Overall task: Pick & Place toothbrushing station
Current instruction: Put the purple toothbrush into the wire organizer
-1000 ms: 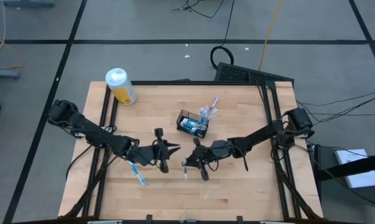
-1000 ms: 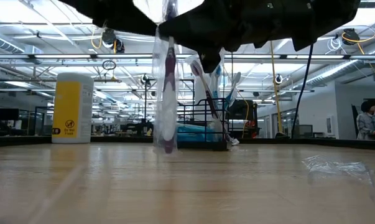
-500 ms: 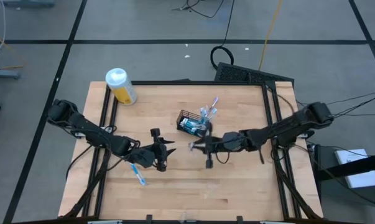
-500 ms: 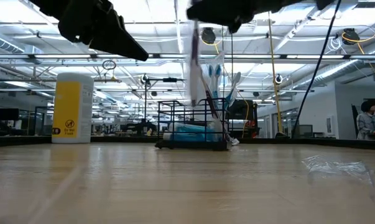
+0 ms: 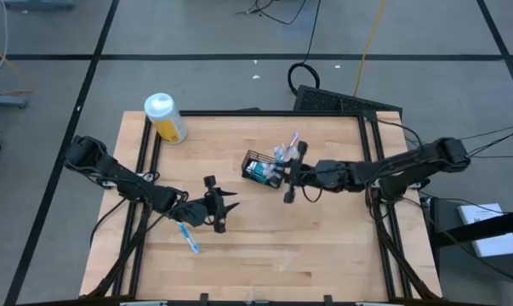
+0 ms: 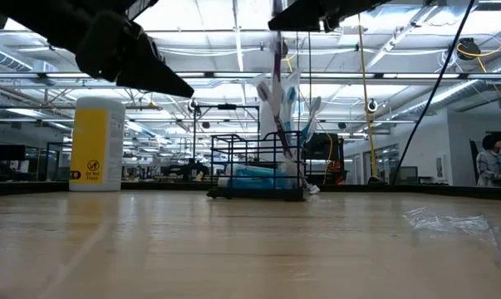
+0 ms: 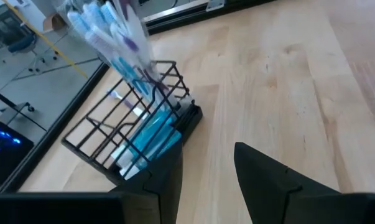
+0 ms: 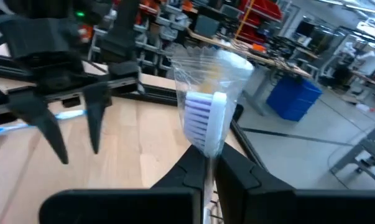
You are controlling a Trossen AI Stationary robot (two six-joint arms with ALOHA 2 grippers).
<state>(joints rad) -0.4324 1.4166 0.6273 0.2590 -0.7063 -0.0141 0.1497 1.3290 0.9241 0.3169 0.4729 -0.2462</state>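
Overhead, the right gripper (image 5: 288,180) is hovering right at the near-right corner of the basket (image 5: 263,169), its fingers pinching shut on a wrapped toothbrush (image 8: 207,118) whose white ribbed head is showing through crinkled clear film in the right wrist view. That small black wire-mesh basket is sitting near the middle of the pale wooden table (image 5: 324,246), holding upright slim toothbrushes (image 7: 112,34) and flat teal tubes (image 7: 153,134) lying along its bottom. Well apart to the basket's left and nearer the front edge, the left gripper (image 5: 215,207) is hanging with its dark tapered fingers parted and nothing between them. Another toothbrush (image 5: 188,235), blue and white, is lying flat on the wood just beside that arm.
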